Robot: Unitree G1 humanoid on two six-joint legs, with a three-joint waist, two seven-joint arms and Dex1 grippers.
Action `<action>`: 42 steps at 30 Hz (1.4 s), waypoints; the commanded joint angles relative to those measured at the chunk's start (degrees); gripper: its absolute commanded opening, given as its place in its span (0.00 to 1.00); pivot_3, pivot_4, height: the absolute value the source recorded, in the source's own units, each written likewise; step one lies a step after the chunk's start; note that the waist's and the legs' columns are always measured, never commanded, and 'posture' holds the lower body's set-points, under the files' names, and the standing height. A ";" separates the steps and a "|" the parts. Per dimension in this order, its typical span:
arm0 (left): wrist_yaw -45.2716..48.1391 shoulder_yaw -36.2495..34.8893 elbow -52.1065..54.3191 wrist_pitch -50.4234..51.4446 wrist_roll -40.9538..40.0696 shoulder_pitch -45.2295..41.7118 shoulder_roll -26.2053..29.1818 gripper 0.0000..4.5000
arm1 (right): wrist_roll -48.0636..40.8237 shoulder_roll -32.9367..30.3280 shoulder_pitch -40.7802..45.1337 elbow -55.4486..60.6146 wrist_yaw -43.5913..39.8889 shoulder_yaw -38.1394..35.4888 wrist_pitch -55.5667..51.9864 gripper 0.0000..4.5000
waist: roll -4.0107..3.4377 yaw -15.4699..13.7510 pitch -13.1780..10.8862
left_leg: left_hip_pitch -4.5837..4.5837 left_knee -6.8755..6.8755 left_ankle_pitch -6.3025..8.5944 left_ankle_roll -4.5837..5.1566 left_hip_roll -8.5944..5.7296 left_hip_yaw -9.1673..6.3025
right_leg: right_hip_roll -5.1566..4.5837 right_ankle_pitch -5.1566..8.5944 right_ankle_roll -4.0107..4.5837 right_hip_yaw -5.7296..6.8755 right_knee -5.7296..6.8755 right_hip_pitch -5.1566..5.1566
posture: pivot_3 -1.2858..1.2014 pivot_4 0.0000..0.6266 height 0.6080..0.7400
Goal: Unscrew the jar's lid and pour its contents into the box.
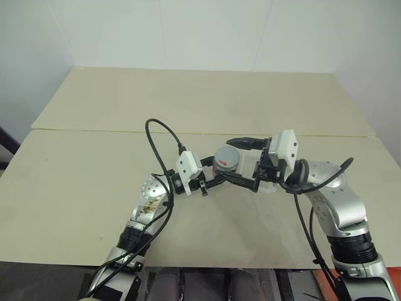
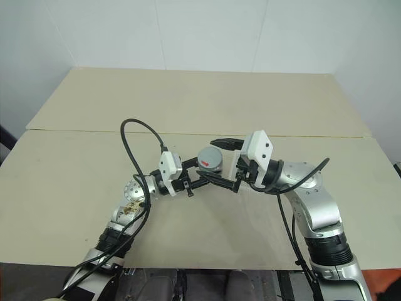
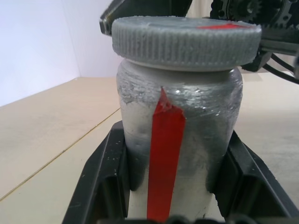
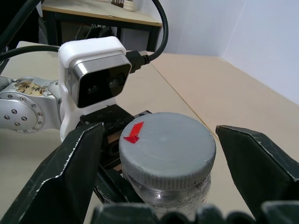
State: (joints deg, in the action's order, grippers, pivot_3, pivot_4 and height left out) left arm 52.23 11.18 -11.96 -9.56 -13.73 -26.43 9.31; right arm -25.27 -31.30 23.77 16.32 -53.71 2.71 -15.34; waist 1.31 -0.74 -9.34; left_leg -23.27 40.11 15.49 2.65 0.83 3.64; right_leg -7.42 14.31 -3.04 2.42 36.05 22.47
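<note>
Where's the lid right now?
The lid sits on top of the jar, which the left gripper holds above the table near its middle; the right gripper's fingers flank it, apart from its rim.

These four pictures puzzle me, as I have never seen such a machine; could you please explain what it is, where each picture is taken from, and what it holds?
It is a humanoid robot with two arms, each ending in a gripper of two black fingers. The two wide pictures come from a stereo camera on its head, looking down over a pale table. The two close pictures come from cameras on its wrists, looking along each gripper's fingers.

The left gripper is shut on the jar, a small silver-grey container with a red stripe, held above the table. The lid, a ribbed grey cap with a red mark, is still on. The right gripper is open, one finger on each side of the lid, with gaps showing, so it does not grip yet. Behind the right gripper a clear box seems to lie on the table, mostly hidden.
</note>
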 commanded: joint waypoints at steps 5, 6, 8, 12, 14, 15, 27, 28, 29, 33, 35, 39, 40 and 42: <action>0.11 0.24 1.87 -0.97 -0.14 0.13 -0.04 0.43 | -0.61 -0.35 1.05 0.85 0.30 -1.35 0.48 0.62 | 0.00 0.01 0.00 | 0.00 0.00 0.00 0.00 0.00 0.00 | 0.00 0.00 0.00 0.00 0.00 0.00 | 0.52 0.24 1.00; 0.12 0.28 1.90 -0.98 -0.11 0.18 -0.01 0.43 | -0.30 -0.38 1.01 0.70 0.35 -1.31 0.76 0.62 | 0.00 0.01 0.00 | 0.00 0.00 0.00 0.00 0.00 0.00 | 0.00 0.00 0.00 0.00 0.00 0.00 | 0.52 0.24 1.00; 0.21 0.37 1.91 -0.98 -0.06 0.26 0.06 0.43 | -0.03 -0.47 0.94 0.50 0.37 -1.32 1.02 0.62 | 0.00 0.01 0.00 | 0.00 0.00 0.00 0.00 0.00 0.00 | 0.00 0.00 0.00 0.00 0.01 0.00 | 0.52 0.24 1.00; 0.45 0.53 1.74 -1.10 0.05 0.32 0.28 0.43 | 0.17 -0.35 1.10 0.16 0.77 -1.65 1.23 0.62 | 0.00 0.01 0.00 | 0.00 0.00 0.00 0.00 0.00 0.00 | 0.00 0.00 0.00 0.00 0.00 0.00 | 0.52 0.24 1.00; 0.58 0.60 1.61 -1.15 0.08 0.29 0.38 0.43 | -1.23 0.04 1.65 0.26 1.09 -2.42 0.25 0.62 | 0.00 0.02 0.00 | 0.00 0.00 0.00 0.00 0.00 0.00 | 0.00 0.00 0.00 0.00 0.00 0.00 | 0.52 0.24 1.00; 0.60 0.63 1.56 -1.16 0.10 0.28 0.39 0.43 | -1.72 0.12 1.82 0.31 1.17 -2.67 -0.04 0.62 | 0.00 0.03 0.00 | 0.00 0.00 0.00 0.00 0.00 0.00 | 0.00 0.00 0.00 0.00 0.00 0.00 | 0.52 0.24 1.00; 2.02 1.43 2.02 -0.82 -0.15 0.87 1.04 0.43 | -11.08 0.83 3.18 0.88 2.72 -6.47 -7.62 0.62 | 0.00 0.04 0.00 | 0.00 -0.01 0.01 0.02 0.02 0.00 | 0.00 0.00 0.00 0.00 0.00 0.00 | 0.52 0.24 1.00; 2.09 1.51 2.05 -0.80 -0.17 0.92 1.09 0.43 | -11.19 0.84 3.21 0.91 2.88 -6.47 -7.81 0.62 | 0.00 0.04 0.00 | 0.01 -0.01 0.03 0.05 0.02 -0.01 | 0.00 0.00 0.00 0.00 0.00 0.00 | 0.52 0.24 1.00; 2.14 1.58 2.09 -0.78 -0.17 0.94 1.11 0.43 | -11.07 0.87 3.20 0.93 3.12 -6.48 -7.78 0.62 | 0.00 0.04 0.00 | 0.01 -0.01 0.05 0.08 0.02 -0.01 | 0.00 0.00 0.00 0.00 0.00 0.01 | 0.52 0.24 1.00; 1.97 1.47 2.50 -0.68 -0.17 0.92 1.22 0.43 | -7.37 0.76 1.42 1.08 7.85 -10.02 -4.40 0.62 | 0.00 -0.12 0.00 | -0.01 0.00 0.05 0.08 0.01 0.00 | 0.00 0.00 0.00 -0.01 0.03 0.00 | 0.52 0.24 1.00; 1.46 1.22 3.02 -0.50 -0.17 1.00 1.24 0.43 | -5.28 -0.26 -1.24 1.57 11.01 -13.43 -3.04 0.62 | 0.00 -0.37 0.00 | -0.03 0.00 0.04 0.07 0.00 0.00 | 0.00 0.00 0.00 0.00 0.02 0.00 | 0.52 0.24 1.00; 0.86 1.20 3.69 -0.51 0.07 1.23 1.36 0.43 | -4.05 -3.18 -7.88 4.37 19.32 -20.77 -9.62 0.62 | 0.00 -0.63 0.00 | -0.08 0.00 -0.03 -0.05 0.00 0.03 | -0.01 -0.01 -0.02 0.00 -0.03 0.01 | 0.52 0.24 1.00; 0.69 1.21 3.72 -0.48 0.13 1.15 1.37 0.43 | -3.87 -4.42 -9.67 5.11 21.25 -22.21 -12.59 0.62 | 0.00 -0.68 0.00 | -0.08 0.00 -0.03 -0.05 0.00 0.03 | -0.02 -0.01 -0.02 -0.01 -0.02 0.01 | 0.52 0.24 1.00; 0.37 1.19 3.48 -0.46 0.29 0.71 1.33 0.43 | -3.42 -6.85 -13.23 6.36 24.61 -24.29 -18.73 0.62 | -0.01 -0.65 0.00 | -0.06 0.00 -0.01 -0.02 0.01 0.03 | -0.02 -0.01 -0.02 -0.01 -0.01 0.00 | 0.52 0.24 1.00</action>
State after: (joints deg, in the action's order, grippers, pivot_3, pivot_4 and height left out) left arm 53.05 12.38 -10.63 -9.67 -13.48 -24.91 11.00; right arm -28.96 -36.76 11.62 19.71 -31.93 -18.46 -29.77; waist 1.30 -1.39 -9.33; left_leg -23.32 40.11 15.50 2.67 0.85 3.68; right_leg -7.44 14.30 -3.06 2.40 36.03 22.47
